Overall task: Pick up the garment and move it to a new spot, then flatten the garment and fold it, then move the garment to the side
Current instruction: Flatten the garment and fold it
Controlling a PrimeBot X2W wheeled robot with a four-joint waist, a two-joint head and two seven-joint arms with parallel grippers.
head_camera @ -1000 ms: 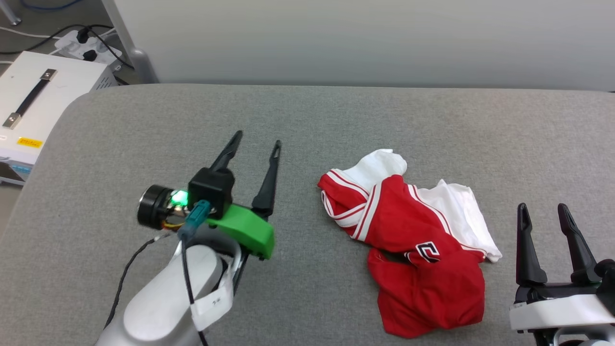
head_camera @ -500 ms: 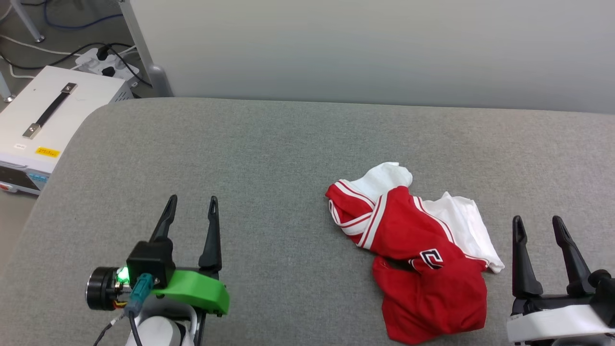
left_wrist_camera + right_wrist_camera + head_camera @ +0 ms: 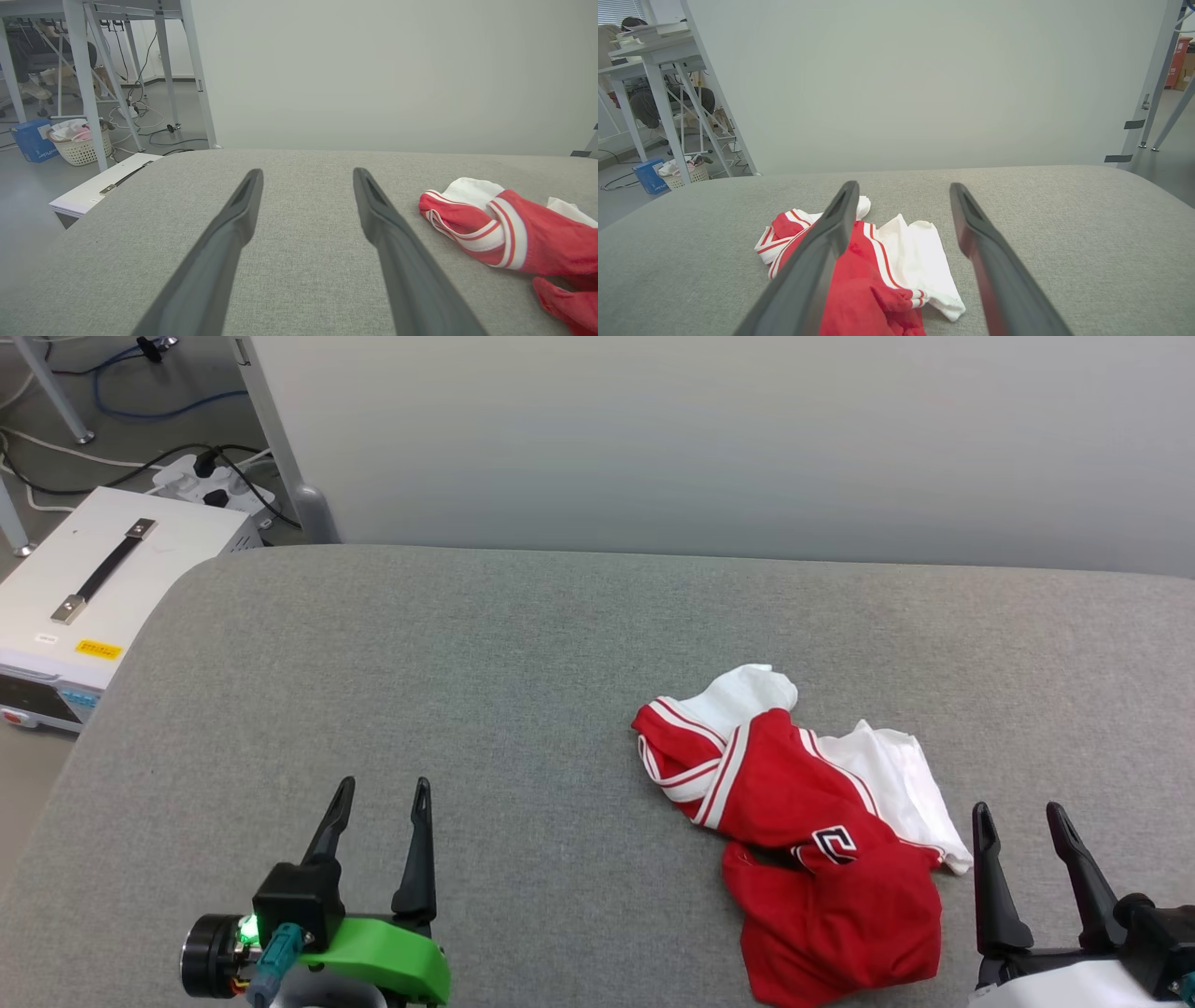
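Observation:
The garment (image 3: 812,831), a red jersey with white sleeves and striped trim, lies crumpled on the grey padded table (image 3: 523,653), right of centre. Part of a black, white-outlined mark shows on it. My left gripper (image 3: 385,791) stands open at the lower left, well clear of the cloth, with nothing between its fingers. My right gripper (image 3: 1016,812) is open at the lower right, just right of the garment's white sleeve. In the left wrist view the garment (image 3: 509,228) sits to the right of the open gripper (image 3: 306,175). The right wrist view has the garment (image 3: 878,261) under and between the open gripper (image 3: 903,189).
A white case with a black handle (image 3: 103,588) stands on the floor off the table's left edge, beside a power strip and cables (image 3: 210,476). A pale wall panel (image 3: 728,439) runs along the table's far edge. Desk legs and a laundry basket (image 3: 79,144) lie beyond.
My left arm has drawn back from mid-table toward the near left edge, gripper still open. The head camera has tilted, shifting the whole picture down. The garment has not moved.

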